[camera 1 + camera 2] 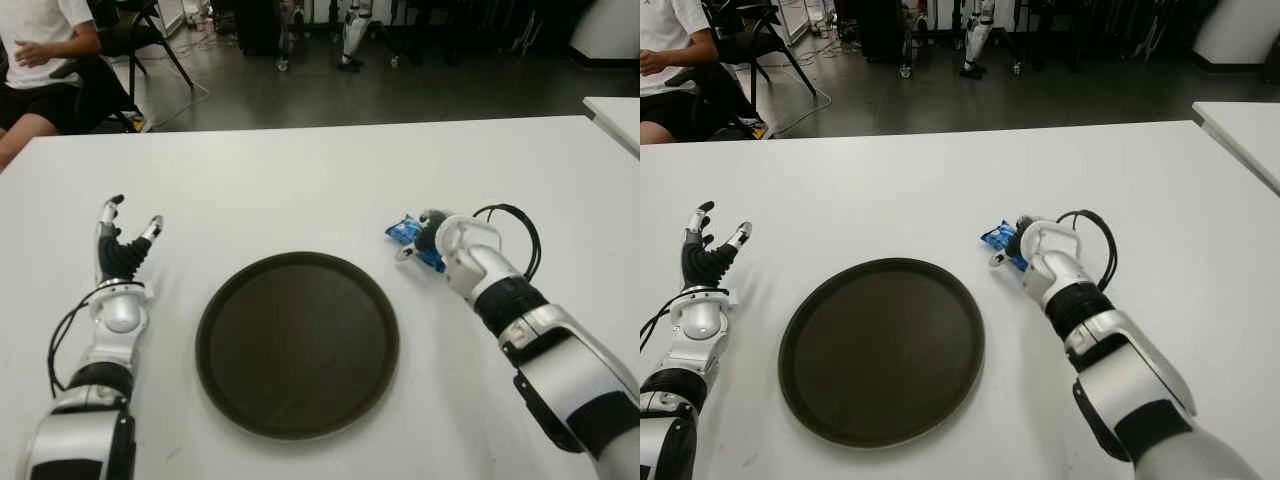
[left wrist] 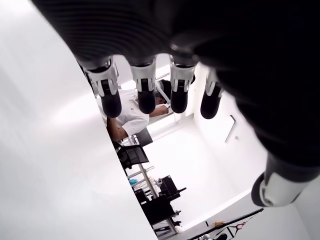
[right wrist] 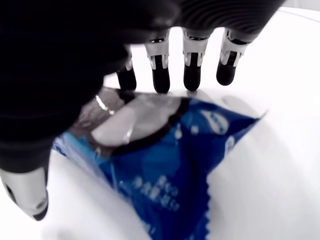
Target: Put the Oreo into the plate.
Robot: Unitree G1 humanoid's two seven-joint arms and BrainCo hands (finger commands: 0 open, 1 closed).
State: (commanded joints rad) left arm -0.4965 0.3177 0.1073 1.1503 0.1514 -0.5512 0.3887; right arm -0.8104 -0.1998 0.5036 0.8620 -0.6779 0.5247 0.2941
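I am cupping the right hand over the blue Oreo packet lying on the table just beside the empty plate, its fingers draped but not yet clamped, while the left hand is waiting open across the plate.

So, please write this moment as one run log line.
right hand: over Oreo packet, open | left hand: idle, open | plate: empty
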